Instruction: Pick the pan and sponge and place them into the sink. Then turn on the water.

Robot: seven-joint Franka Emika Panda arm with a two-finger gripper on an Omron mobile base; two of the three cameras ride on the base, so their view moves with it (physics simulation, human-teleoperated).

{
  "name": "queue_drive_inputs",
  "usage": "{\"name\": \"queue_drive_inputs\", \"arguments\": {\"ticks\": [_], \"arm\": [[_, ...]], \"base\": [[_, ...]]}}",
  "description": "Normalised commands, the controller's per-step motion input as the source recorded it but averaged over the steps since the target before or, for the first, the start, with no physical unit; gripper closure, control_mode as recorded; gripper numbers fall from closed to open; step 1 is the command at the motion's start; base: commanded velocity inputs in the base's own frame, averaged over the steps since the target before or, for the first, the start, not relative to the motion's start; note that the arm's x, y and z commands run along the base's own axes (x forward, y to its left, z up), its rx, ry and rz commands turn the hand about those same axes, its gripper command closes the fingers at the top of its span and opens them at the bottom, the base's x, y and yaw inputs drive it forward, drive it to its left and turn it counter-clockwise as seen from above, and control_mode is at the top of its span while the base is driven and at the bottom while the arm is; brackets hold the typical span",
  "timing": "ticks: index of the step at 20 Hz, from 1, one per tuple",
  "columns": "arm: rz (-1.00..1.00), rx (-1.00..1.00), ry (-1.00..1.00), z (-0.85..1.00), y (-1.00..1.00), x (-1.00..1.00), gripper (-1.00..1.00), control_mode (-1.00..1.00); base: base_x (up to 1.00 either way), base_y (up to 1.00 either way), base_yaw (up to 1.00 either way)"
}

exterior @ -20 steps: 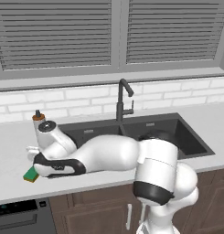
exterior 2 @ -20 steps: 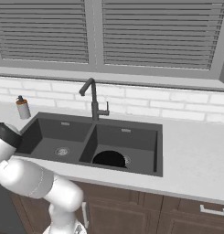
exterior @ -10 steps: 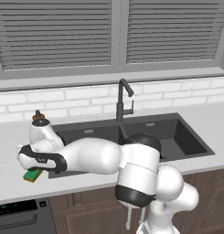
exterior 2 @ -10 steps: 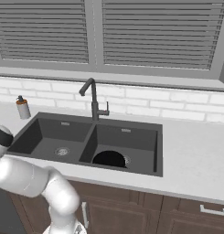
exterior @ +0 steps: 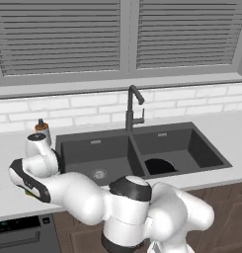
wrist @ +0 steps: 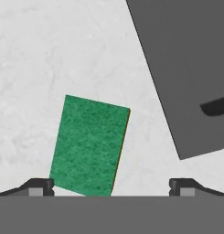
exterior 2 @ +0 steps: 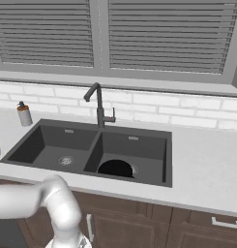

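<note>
Green sponge (wrist: 89, 146) sits flat on the pale speckled counter (wrist: 49, 55) in the lower left-center of the frame, tilted a bit, with a thin orange edge showing down its right side. The gripper (wrist: 111, 185) has its two dark tips spread wide at the bottom, the left one right by the sponge's lower left corner. The dark grey sink (wrist: 186, 68) fills the upper right.

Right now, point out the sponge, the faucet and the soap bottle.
sponge (wrist: 89, 145): hand view, middle of its green top.
faucet (exterior 2: 98, 107): right base view, on its upright neck.
soap bottle (exterior 2: 24, 116): right base view, on its grey body.
</note>
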Motion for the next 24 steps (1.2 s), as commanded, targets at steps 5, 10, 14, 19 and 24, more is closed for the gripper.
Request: {"name": "queue_drive_inputs", "arguments": {"ticks": [5,10,14,19,24], "arm": [[-0.02,0.0,0.0,-0.21,0.02,0.0,-1.0,-1.0],[-0.01,0.0,-0.05,-0.11,0.13,0.02,-1.0,-1.0],[-0.01,0.0,-0.08,-0.04,0.23,0.1,-1.0,-1.0],[-0.01,0.0,-0.07,-0.12,0.08,0.07,-1.0,-1.0],[-0.03,0.0,0.0,-0.47,0.0,0.09,-1.0,-1.0]], "base": [[0.0,0.0,0.0],[0.0,0.0,0.0],[0.0,0.0,0.0],[0.0,0.0,0.0],[0.0,0.0,0.0]]}}
